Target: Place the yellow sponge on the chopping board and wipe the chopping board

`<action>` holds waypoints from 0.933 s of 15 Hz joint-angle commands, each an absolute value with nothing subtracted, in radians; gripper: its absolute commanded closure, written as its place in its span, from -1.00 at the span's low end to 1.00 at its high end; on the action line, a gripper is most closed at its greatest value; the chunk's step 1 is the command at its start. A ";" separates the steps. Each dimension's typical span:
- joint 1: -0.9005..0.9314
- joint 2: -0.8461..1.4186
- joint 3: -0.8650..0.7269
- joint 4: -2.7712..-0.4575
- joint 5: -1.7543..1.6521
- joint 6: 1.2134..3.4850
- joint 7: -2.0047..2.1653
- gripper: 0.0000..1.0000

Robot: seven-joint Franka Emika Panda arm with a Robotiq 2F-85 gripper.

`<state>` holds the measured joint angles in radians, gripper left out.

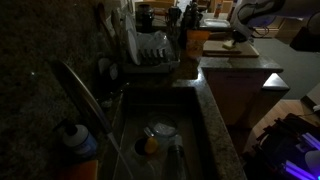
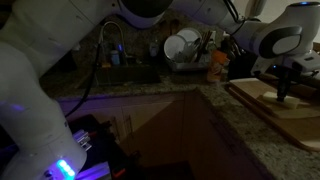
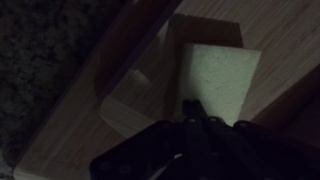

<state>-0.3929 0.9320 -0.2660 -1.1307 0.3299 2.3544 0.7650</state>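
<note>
1. Dim kitchen, night light: your gripper (image 2: pixel 288 90) hangs low over the chopping board (image 2: pixel 262 97), seen in both exterior views.
2. Wrist cam: the yellow sponge (image 3: pixel 222 80) lies flat on the board's top, a pale rectangle. Its near edge is right at the fingertips (image 3: pixel 190 115).
3. Grip state: shut. The fingers read as one dark mass in the wrist view and are too small in the ext. views, so whether they pinch the sponge is unclear.
4. The board rests on the granite countertop (image 3: pixel 40 60), dark & speckled at the left of the wrist view.
5. Elsewhere: the sink (image 1: pixel 200 130) fills the foreground of an exterior view w/ a yellow-orange lump (image 1: pixel 150 146) in the basin. A dish rack (image 1: pixel 150 52) stands btwn sink & board, and the board is well apart from the sink.
</note>
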 commanded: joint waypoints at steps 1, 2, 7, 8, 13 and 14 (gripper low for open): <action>-0.392 0.848 -0.178 -1.225 0.379 2.321 0.656 1.00; -0.387 0.842 -0.151 -1.233 0.390 2.313 0.625 1.00; -0.371 0.826 -0.046 -1.237 0.403 2.220 0.532 1.00; -0.365 0.831 -0.044 -1.228 0.393 2.220 0.528 1.00; -0.393 0.845 -0.048 -1.195 0.410 2.195 0.514 1.00; -0.407 0.836 -0.054 -1.208 0.416 2.198 0.517 1.00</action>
